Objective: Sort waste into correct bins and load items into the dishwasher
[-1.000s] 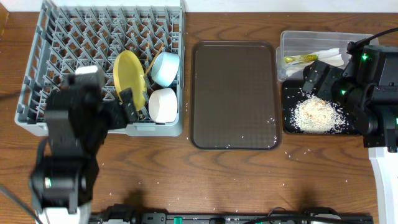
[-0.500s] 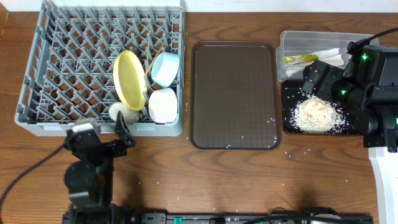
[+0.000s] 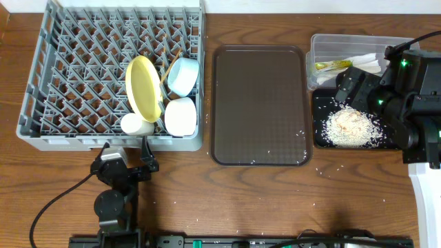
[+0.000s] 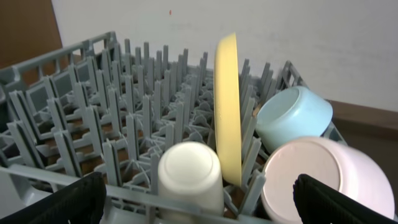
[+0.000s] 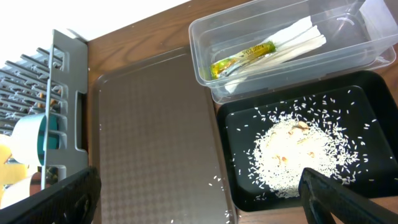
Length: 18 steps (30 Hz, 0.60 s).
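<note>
**Left arm back off the rack, both sets of fingers spread wide**

Overhead: the dish rack (image 3: pixel 69 69) fills the left of the table (image 3: pixel 275 200). At its front right the yellow plate (image 3: pixel 140 89) stands on edge. The light blue bowl (image 3: pixel 183 76) and white bowl (image 3: pixel 181 116) sit to its right, the small white cup (image 3: pixel 136 125) at its foot, and the chopsticks (image 3: pixel 170 63) poke up behind. The left fingers (image 3: pixel 147 160) are spread and empty just in front of the rack. A second ago that arm hung over the rack's front corner and hid the cup. The brown tray (image 3: pixel 260 103) lies mid-table with stray grains on it. Far right, the right fingers (image 3: pixel 344 81) are open where the clear tub (image 3: pixel 324 45) meets the black tray (image 3: pixel 320 134), unmoved. The rice (image 3: pixel 350 126) is piled in the tray, and the wrapper (image 3: pixel 333 66) and napkins (image 3: pixel 368 63) lie in the tub.

Left wrist: the fingertips sit at the bottom corners, far apart, with nothing between them. The cup, plate and bowls are dead ahead behind the rack wall.

Right wrist: the fingers are splayed here too. The wrapper's print is too small to read.
</note>
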### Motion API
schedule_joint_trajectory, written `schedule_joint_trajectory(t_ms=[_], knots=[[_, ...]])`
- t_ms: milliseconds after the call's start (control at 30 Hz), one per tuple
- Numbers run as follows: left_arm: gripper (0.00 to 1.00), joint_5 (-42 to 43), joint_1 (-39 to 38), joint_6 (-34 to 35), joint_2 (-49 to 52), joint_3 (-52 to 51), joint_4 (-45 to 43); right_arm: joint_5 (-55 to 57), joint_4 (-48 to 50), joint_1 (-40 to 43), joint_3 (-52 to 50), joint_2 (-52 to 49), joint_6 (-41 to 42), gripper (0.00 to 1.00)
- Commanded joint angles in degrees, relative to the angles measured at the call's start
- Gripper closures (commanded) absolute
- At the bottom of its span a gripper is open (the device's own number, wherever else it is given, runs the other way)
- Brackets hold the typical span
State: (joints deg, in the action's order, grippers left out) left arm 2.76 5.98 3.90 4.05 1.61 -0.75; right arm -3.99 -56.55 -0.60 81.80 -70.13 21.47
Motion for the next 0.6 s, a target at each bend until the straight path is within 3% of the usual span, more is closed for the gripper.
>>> schedule_joint_trajectory(t_ms=[0,100,567], knots=[[0.03,-0.48,-0.26,-1.29,-2.10,-1.38,1.38,0.76,-0.09,0.31,0.68,-0.11,0.35,0.01],[0.02,-0.63,-0.26,-1.31,-4.02,-1.38,4.81,0.76,-0.11,0.31,0.68,-0.11,0.35,0.01],[0.02,-0.85,-0.26,-1.29,-2.80,-1.38,4.74,0.76,-0.09,0.31,0.68,-0.11,0.35,0.01]])
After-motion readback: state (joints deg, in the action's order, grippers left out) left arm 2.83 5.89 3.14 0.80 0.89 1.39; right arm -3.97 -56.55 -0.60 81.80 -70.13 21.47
